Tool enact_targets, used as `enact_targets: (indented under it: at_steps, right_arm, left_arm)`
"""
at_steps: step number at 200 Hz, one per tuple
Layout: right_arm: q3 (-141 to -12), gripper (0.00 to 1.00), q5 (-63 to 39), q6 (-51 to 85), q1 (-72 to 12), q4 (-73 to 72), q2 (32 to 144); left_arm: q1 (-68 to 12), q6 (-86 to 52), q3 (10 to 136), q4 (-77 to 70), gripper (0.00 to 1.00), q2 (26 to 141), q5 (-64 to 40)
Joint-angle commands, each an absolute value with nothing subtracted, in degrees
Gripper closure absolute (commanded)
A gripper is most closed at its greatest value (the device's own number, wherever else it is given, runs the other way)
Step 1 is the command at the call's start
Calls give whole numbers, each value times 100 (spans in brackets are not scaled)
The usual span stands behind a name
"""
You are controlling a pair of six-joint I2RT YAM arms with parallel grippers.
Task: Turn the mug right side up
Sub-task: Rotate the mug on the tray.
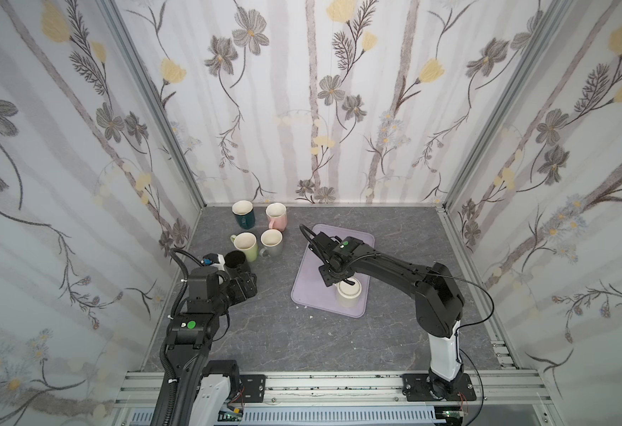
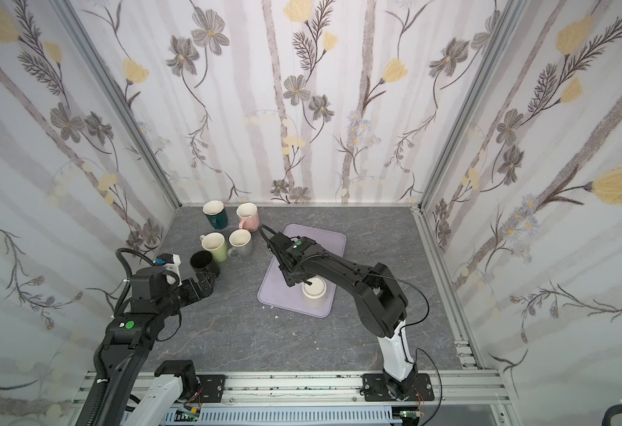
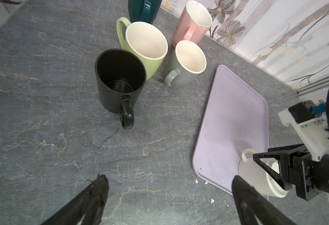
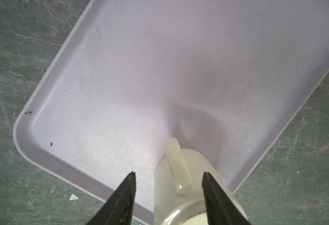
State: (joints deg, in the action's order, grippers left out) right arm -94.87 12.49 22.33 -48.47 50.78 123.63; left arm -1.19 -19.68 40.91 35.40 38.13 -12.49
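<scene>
Cream mug (image 1: pixel 347 295), apparently base-up, on the lilac tray (image 1: pixel 307 280), bracketed by the right gripper (image 4: pixel 169 173).

Stands in the tray's near corner on the right arm's side, handle turned toward the tray's middle. Looks like glazed ceramic: stiff, smooth and glossy, probably slippery under hard fingers, fairly heavy, apt to chip if dropped or tipped onto its rim. Best taken across the cylindrical wall or by the thick loop handle, squeezed firmly before any rotation. Right jaws parted, one finger either side of the handle, a clear gap on one side, nothing clamped. Left gripper (image 3: pixel 169 176) spread wide and empty above the veined, grey, stone-look table (image 1: pixel 265 332), near a matte black mug (image 3: pixel 120 78). Tray plain, flat, round-cornered, probably plastic, with a low raised lip.
</scene>
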Motion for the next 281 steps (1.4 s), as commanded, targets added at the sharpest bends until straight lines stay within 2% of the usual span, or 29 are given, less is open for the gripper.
enact_targets:
  at_steps: [1, 156, 281]
  right_arm:
    - [-9586, 42, 1139, 2149, -4847, 5144, 12502]
    - [-9914, 44, 1186, 2153, -5201, 5410, 12707]
    - [-9088, 47, 1003, 2511, -5554, 5072, 12117]
  left_arm:
    - [-116, -1977, 4085, 3367, 0, 3797, -1269]
    - [-62, -1986, 4077, 3346, 0, 3718, -1274]
    - [-66, -1995, 4060, 3326, 0, 3705, -1318]
